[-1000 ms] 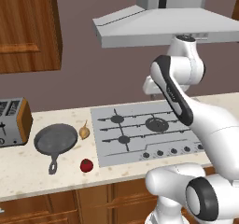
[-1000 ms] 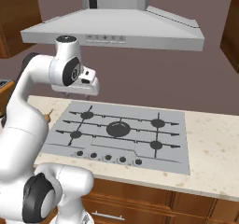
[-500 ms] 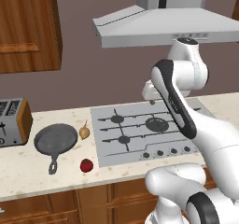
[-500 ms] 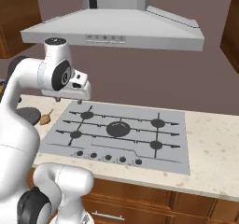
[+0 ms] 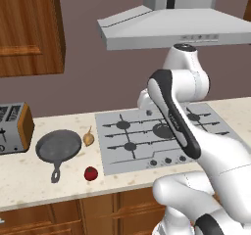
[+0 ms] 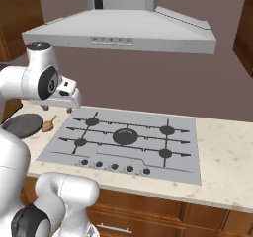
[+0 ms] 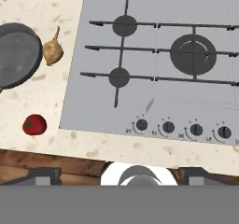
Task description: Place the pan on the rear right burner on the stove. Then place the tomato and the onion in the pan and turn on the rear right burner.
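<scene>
The dark pan (image 5: 59,146) lies on the counter left of the stove (image 5: 162,136), handle toward the front. The tan onion (image 5: 88,138) sits between pan and stove, and the red tomato (image 5: 90,173) rests near the counter's front edge. In the hand view the pan (image 7: 16,54), onion (image 7: 53,52) and tomato (image 7: 34,124) lie left of the stove (image 7: 154,97). My gripper (image 6: 57,108) hangs open and empty above the stove's left edge, well above everything; its fingertips (image 7: 44,174) stand wide apart. The rear right burner (image 6: 167,130) is bare.
A toaster (image 5: 12,127) stands at the counter's far left. A range hood (image 6: 118,31) overhangs the stove, and a wooden wall cabinet (image 5: 29,28) hangs at the upper left. A row of knobs (image 7: 182,128) lines the stove's front.
The arm has swung left and a little lower, carrying the hand from over the stove's middle toward its left edge. The jaws stay open. Pan, onion and tomato have not moved.
</scene>
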Robot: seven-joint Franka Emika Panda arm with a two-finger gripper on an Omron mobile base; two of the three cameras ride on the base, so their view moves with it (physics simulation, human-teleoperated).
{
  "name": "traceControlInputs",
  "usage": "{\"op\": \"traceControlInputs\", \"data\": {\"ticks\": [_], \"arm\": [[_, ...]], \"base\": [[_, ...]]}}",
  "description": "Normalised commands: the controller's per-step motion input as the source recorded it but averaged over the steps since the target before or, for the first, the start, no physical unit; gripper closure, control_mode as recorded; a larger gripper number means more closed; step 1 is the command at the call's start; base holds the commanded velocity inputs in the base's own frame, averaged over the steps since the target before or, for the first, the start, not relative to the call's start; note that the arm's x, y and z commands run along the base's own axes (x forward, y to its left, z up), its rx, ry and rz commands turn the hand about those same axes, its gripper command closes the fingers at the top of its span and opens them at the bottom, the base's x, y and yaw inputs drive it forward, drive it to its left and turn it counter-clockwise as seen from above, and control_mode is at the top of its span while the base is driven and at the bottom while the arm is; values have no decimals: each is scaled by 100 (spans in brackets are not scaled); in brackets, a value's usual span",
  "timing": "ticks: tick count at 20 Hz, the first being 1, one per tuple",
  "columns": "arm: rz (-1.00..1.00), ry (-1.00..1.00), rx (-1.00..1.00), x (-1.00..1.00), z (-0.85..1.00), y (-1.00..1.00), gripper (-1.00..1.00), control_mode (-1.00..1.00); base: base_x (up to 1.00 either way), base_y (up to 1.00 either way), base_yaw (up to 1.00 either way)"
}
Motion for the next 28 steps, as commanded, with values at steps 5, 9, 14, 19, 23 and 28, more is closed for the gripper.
{"op": "traceControlInputs", "data": {"ticks": [5, 9, 14, 19, 23, 28], "arm": [[0, 5, 0, -8, 0, 60, -100, -100], [0, 10, 0, -7, 0, 55, -100, -100], [0, 9, 0, -6, 0, 46, -100, -100], [0, 8, 0, -6, 0, 40, -100, -100], [0, 2, 0, -16, -1, 41, -100, -100], [0, 0, 0, -22, -2, 31, -100, -100]], "base": [[0, 0, 0], [0, 0, 0], [0, 0, 0], [0, 0, 0], [0, 0, 0], [0, 0, 0]]}}
